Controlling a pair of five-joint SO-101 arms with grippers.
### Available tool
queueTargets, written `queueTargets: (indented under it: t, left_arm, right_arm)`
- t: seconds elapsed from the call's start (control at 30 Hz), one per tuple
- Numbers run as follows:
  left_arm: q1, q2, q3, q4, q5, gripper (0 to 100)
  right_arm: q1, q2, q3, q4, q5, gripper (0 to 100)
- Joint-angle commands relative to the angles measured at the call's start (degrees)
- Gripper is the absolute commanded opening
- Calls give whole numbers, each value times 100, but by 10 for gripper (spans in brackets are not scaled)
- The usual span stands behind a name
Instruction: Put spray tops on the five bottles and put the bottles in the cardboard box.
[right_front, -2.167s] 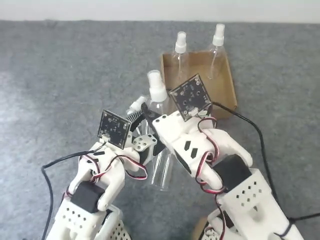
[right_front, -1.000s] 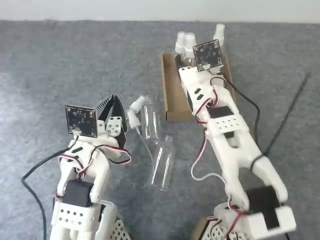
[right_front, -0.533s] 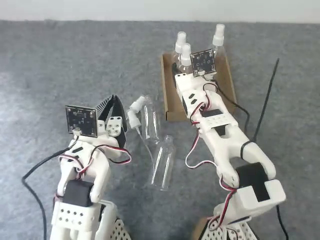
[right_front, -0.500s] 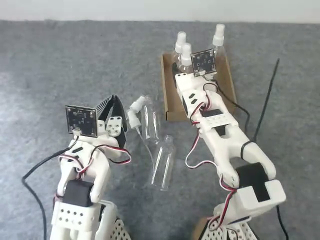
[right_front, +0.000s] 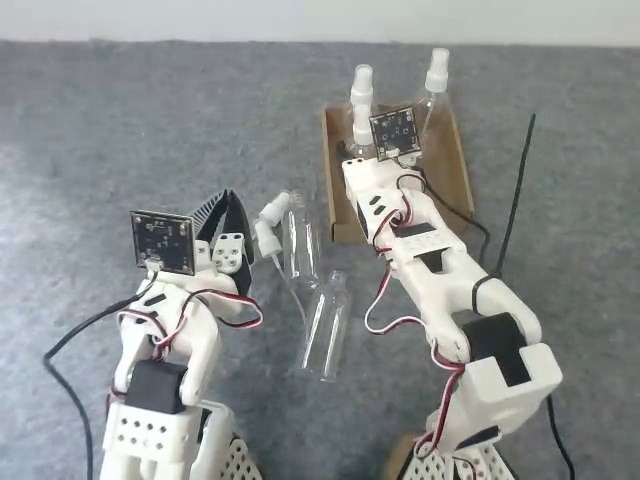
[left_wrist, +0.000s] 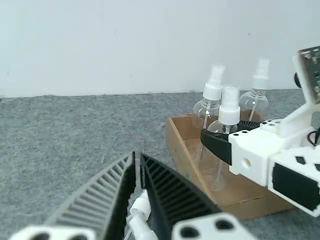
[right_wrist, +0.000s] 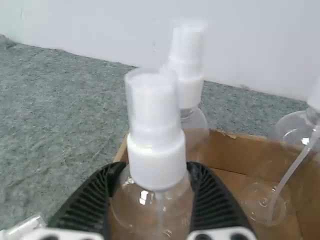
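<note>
Bottle (right_wrist: 152, 155) upright in right end effector (right_wrist: 154, 197), spray top (right_wrist: 150, 100) up

Grey carpet-like covering (right_front: 110, 130), coarse and mottled with lighter and darker patches, spread flat from edge to edge in the high view. At the far end a plain white wall (left_wrist: 100, 40), smooth and even in tone, meeting the grey covering in a straight line. A slightly darker seam along the foot of that wall in the left wrist view. Soft, even light throughout, shadows faint and short. Same white wall above grey nap in the right wrist view.
</note>
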Motion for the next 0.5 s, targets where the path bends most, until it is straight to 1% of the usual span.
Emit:
queueTargets:
  t: [0.0,0.47]
  left_arm:
    - [-18,-62,-40,-211,44,11]
    - [-18,-62,-40,-211,35,11]
  right_arm:
    - [-13,-48,-334,-92,-44,6]
    - [-4,-101,9,-127,0,6]
